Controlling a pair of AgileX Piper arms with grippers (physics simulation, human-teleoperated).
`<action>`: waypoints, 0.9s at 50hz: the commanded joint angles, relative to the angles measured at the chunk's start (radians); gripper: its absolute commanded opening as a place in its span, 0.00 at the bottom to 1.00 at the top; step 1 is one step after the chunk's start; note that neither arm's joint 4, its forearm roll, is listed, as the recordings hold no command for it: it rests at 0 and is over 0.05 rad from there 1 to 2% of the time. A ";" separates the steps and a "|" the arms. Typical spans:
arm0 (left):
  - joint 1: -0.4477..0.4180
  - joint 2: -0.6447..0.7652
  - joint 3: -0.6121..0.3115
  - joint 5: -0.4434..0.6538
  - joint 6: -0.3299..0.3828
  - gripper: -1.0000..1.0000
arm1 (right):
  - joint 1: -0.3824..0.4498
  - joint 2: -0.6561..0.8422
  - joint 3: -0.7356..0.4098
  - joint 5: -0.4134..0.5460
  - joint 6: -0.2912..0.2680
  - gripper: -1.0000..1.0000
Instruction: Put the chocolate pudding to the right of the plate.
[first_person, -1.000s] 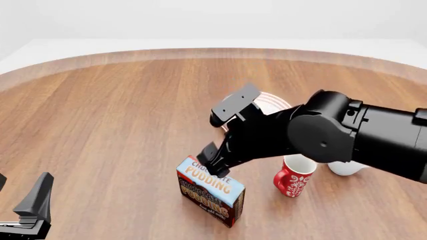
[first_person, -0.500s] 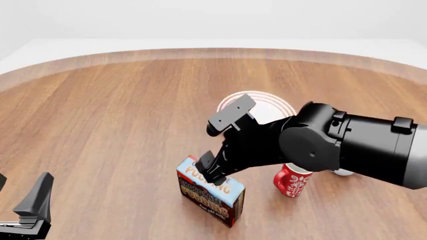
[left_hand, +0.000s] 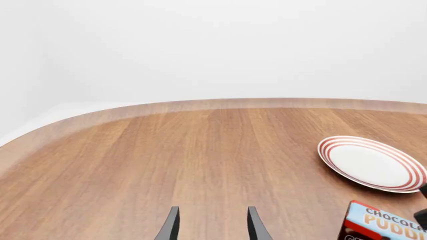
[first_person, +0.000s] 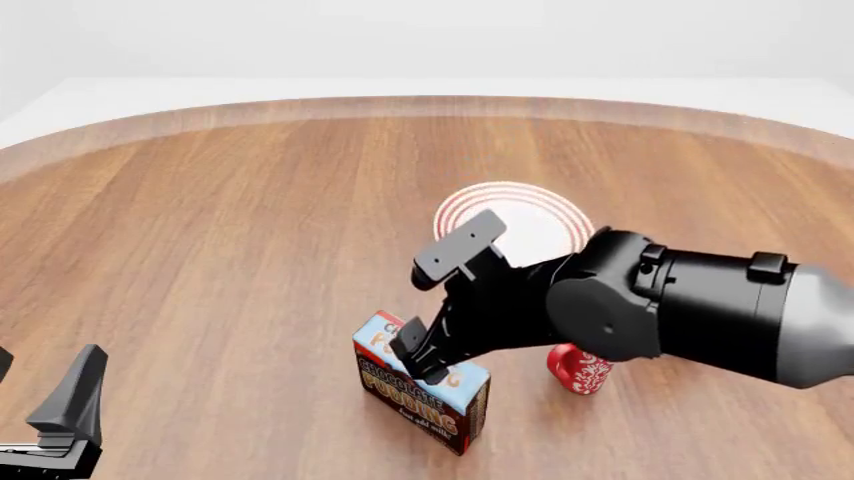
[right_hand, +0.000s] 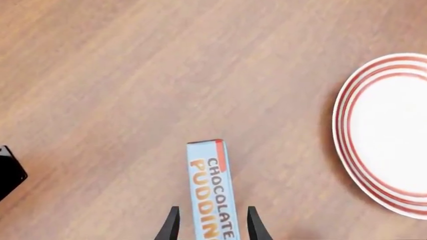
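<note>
Two words, "CHOCOLATE PUDDING", run in dark brown and orange respectively along the light-blue top of the chocolate pudding (right_hand: 213, 192), a box with dark brown sides and a red edge; my right arm covers part of that lettering from the front, and the right wrist view cuts the box off. It stands on edge on the tabletop (first_person: 227, 240), nearer me than the plate (first_person: 523, 222) and a little to its left. My right gripper (first_person: 430, 362) has its fingers (right_hand: 172, 225) spread either side of the box top, whether touching I cannot tell. My left gripper (left_hand: 212, 227) hangs open, empty. Most of a red mug (first_person: 577, 368) is hidden behind my arm.
</note>
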 joint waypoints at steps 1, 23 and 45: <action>0.000 0.000 0.000 0.000 0.000 1.00 | -0.003 0.008 0.017 -0.022 0.008 1.00; 0.000 0.000 0.000 0.000 0.000 1.00 | 0.006 0.044 0.024 -0.047 0.030 1.00; 0.000 0.000 0.000 0.000 0.000 1.00 | -0.001 0.051 0.060 -0.089 0.049 1.00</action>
